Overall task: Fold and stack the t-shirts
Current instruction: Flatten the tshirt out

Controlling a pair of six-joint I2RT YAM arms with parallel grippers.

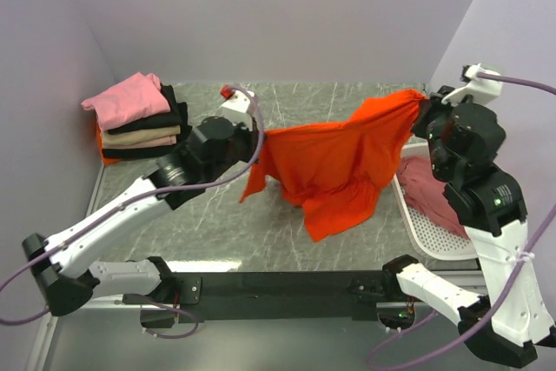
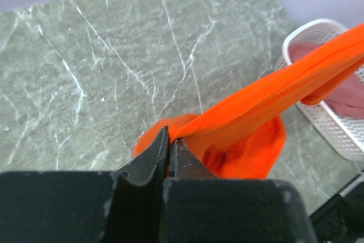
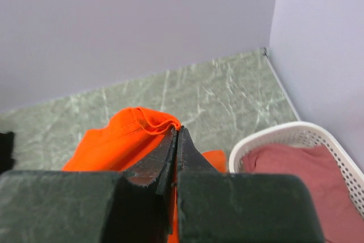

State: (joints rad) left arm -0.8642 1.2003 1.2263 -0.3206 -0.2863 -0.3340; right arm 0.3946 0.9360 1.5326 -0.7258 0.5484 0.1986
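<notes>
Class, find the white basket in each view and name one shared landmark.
Top external: basket at the right, below middle.
Left wrist: basket at the upper right edge.
Right wrist: basket in the lower right corner.
Shared landmark: the orange shirt, beside it in all three.

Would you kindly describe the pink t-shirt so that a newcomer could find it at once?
Start at the grey marble table and look to its far left corner, by the left wall, where a stack of folded shirts sits. The pink t-shirt is the top layer. It is light pink, while directly beneath lie a black shirt and a beige shirt.
</notes>
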